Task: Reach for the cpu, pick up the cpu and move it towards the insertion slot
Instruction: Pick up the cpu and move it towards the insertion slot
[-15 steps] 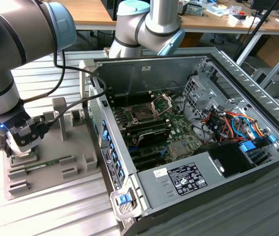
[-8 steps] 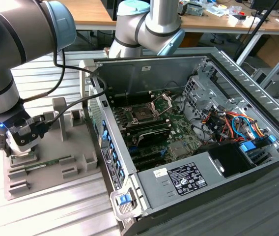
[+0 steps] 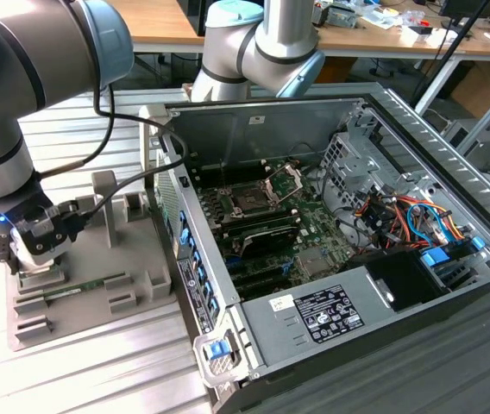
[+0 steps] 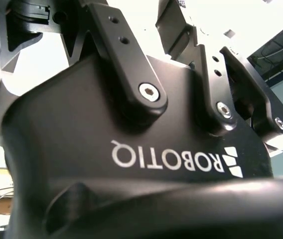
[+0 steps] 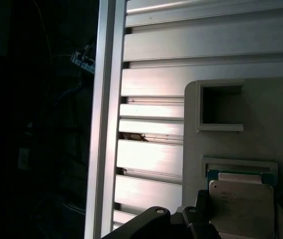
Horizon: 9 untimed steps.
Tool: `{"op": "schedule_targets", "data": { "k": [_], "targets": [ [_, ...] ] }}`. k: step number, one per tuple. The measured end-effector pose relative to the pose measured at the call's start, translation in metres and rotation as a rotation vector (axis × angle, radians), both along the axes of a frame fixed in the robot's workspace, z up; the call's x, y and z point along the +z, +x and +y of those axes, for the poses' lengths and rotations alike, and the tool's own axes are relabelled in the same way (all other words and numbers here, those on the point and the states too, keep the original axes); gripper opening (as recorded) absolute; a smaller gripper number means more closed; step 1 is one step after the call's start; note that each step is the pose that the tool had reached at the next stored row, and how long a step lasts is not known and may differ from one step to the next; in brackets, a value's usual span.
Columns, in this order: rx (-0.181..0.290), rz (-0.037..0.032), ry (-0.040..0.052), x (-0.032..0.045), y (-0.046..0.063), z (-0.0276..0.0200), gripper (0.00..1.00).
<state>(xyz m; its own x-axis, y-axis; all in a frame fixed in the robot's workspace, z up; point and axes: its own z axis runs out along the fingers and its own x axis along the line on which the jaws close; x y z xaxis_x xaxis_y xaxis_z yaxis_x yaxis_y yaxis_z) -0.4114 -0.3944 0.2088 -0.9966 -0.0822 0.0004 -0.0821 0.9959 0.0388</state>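
Observation:
The cpu (image 5: 242,203), a flat square chip with a pale silvery top, lies in a recess of the grey fixture block (image 5: 261,109) in the first wrist view. Dark parts of my gripper (image 5: 181,225) sit right beside the chip's edge. In the exterior view the gripper (image 3: 31,257) hangs low over the same grey block (image 3: 133,259) at the exterior view's left, outside the computer case. The insertion slot (image 3: 250,200) is a square socket with a dark centre on the motherboard, its silver hinged frame (image 3: 285,179) raised. The second wrist view shows the gripper's black body (image 4: 131,149) from close up.
The open computer case (image 3: 383,112) takes up the exterior view's middle and right, with a power supply (image 3: 331,312) and coloured cables (image 3: 409,216) inside. A thin green memory stick (image 3: 74,290) lies on the fixture block. A ribbed aluminium table (image 3: 98,371) carries everything.

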Motion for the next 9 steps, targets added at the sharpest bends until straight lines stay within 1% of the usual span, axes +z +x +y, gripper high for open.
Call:
{"op": "schedule_targets", "data": {
  "k": [9],
  "targets": [
    [0.000, -0.0001, 0.0000, 0.0021, 0.0000, 0.0000, 0.55]
  ]
}}
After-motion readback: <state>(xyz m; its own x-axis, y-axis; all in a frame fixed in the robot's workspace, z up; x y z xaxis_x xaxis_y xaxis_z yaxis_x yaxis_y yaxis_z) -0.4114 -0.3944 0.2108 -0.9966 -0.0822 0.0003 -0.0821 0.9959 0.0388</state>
